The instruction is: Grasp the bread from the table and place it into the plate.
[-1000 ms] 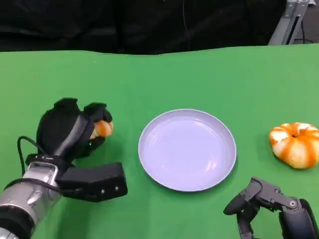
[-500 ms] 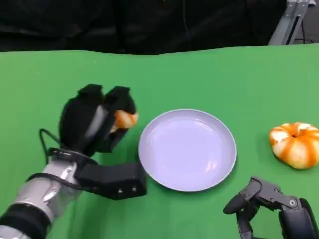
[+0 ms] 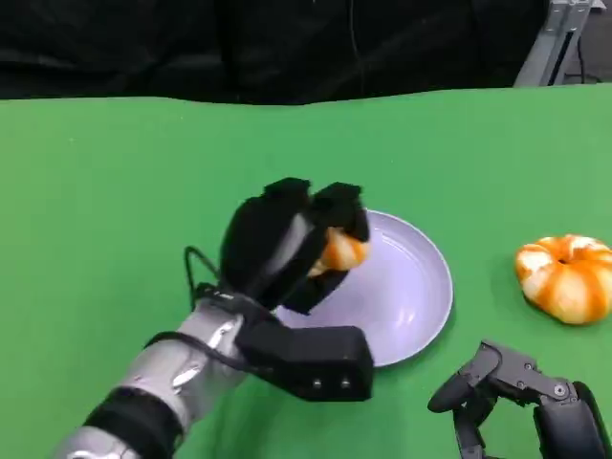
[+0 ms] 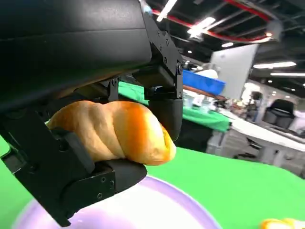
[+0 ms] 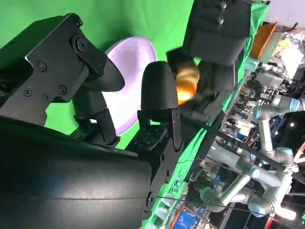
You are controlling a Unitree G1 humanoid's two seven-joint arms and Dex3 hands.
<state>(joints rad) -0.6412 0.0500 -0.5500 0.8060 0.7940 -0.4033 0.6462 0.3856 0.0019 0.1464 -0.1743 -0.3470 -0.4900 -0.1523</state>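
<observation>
Carried rightward from beside the plate (image 3: 421, 287), the left hand (image 3: 287, 244) now hangs over its near-left rim, fingers clamped around the bread (image 3: 339, 251). Right hand (image 3: 521, 387) hovers above the table (image 3: 115, 172), empty, fingers loosely apart. An orange pumpkin-shaped bun (image 3: 566, 277) sits well right of the plate.

Green table (image 3: 115, 172) fills most of the head view; behind its far edge a black curtain (image 3: 239, 43). Silver metal frame (image 3: 559, 38) at the table's far right corner. Left wrist view: beyond the table, an open hall with ceiling strip lights (image 4: 205, 25), red overhead pipes (image 4: 224, 34), a blue bin (image 4: 202, 82), a white panel (image 4: 236, 69) and black chairs (image 4: 279, 110). Right wrist view: grey robot arms (image 5: 257, 162) past the table.
</observation>
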